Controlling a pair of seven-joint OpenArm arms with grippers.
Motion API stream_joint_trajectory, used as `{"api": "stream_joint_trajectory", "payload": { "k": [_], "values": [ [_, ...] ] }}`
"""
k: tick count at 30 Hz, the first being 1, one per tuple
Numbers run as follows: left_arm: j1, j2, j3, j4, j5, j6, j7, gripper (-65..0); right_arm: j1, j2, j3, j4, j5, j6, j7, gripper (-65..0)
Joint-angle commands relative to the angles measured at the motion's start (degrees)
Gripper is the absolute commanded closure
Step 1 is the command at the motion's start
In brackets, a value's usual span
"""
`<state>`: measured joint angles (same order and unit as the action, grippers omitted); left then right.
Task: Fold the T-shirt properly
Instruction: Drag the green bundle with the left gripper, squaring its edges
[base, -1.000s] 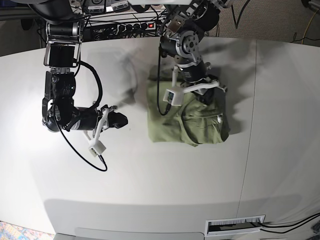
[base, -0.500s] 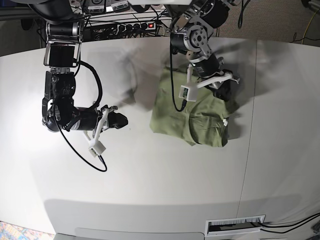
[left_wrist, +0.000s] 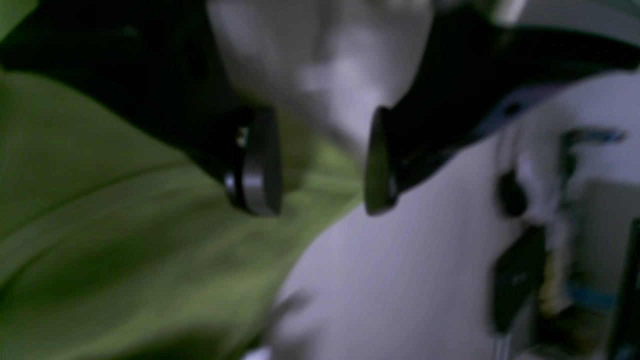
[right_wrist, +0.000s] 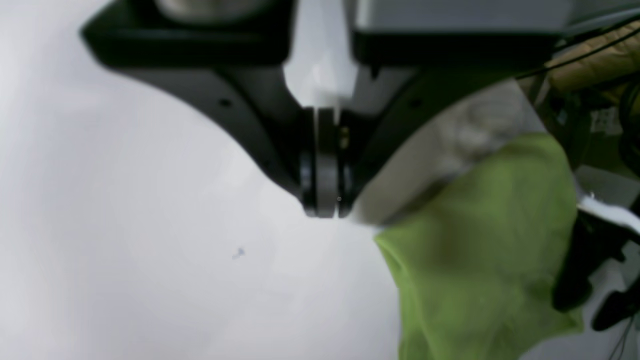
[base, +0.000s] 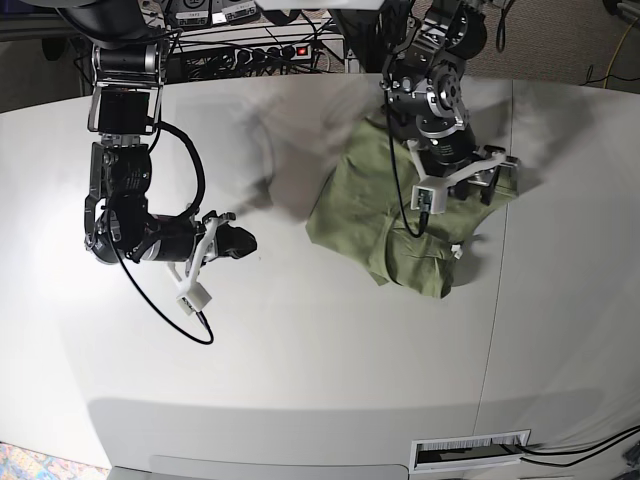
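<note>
Green T-shirt (base: 372, 212) under spread left gripper (left_wrist: 312, 165); right gripper (right_wrist: 325, 200) pressed together, apart.

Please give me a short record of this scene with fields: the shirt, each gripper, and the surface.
shirt: the T-shirt, green, lies bunched and partly folded on the far right part of the table
left gripper: the left gripper is open, at the shirt's edge, with fabric visible between and behind the fingers; no grip visible
right gripper: the right gripper is shut on nothing, over bare table, apart from the shirt
surface: white table
white tag: a small white bit at the shirt's near right edge
</note>
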<state>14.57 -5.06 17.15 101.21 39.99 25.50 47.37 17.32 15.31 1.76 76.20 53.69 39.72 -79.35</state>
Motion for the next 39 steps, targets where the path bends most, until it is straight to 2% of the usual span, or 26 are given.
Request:
{"api": "stream_joint_trajectory", "payload": {
  "k": [1, 5, 9, 14, 19, 23, 25, 29, 35, 39],
  "values": [
    [-0.3, 0.3, -0.1, 1.1, -1.3, 1.0, -3.1, -29.6, 1.6, 0.5, 0.2, 1.1, 1.4, 0.3, 1.6, 0.0],
    [-0.4, 0.3, 0.0, 1.1, -10.0, -2.1, -10.6, -29.4, 1.6, 0.5, 0.2, 1.1, 1.4, 0.3, 2.0, 0.0],
    [-1.5, 0.3, 0.0, 1.1, -14.9, -10.9, -14.4, -29.4, 1.6, 0.5, 0.2, 1.1, 1.4, 0.3, 2.1, 0.0],
    [-3.8, 0.2, -0.1, 1.1, -15.8, -20.8, -15.1, -29.4, 1.6, 0.5, 0.2, 1.1, 1.4, 0.3, 2.1, 0.0],
    [-3.9, -1.5, -0.1, 1.1, -16.0, -21.6, -11.9, -29.3, 1.9, 0.5, 0.2, 1.0, 1.3, 0.3, 4.2, 0.0],
    [-3.8, -4.3, -0.1, 1.1, -20.5, -22.1, -11.9, -25.0, 3.6, 0.5, -2.3, 1.0, 1.3, 0.3, 6.1, 0.0],
    [-3.8, -6.2, -0.1, 1.0, -21.9, -24.1, -12.2, -22.6, 4.6, 0.5, -5.0, 1.0, 0.9, 0.3, 6.2, 0.0],
    [-3.8, -10.7, -0.1, 0.9, -23.9, -27.6, -15.2, -22.5, 6.4, 0.5, -10.4, 1.0, -0.3, 0.3, 6.9, 0.0],
    [-4.2, -17.2, -0.1, 0.9, -28.8, -34.6, -22.3, -22.5, 8.0, -1.3, -12.9, 1.0, -4.3, 0.3, 10.8, 0.0],
    [-6.0, -19.9, 0.0, 0.9, -33.5, -42.2, -24.8, -22.5, 8.9, -3.1, -13.0, 1.0, -5.3, 0.3, 10.8, 0.0]
  ]
}}
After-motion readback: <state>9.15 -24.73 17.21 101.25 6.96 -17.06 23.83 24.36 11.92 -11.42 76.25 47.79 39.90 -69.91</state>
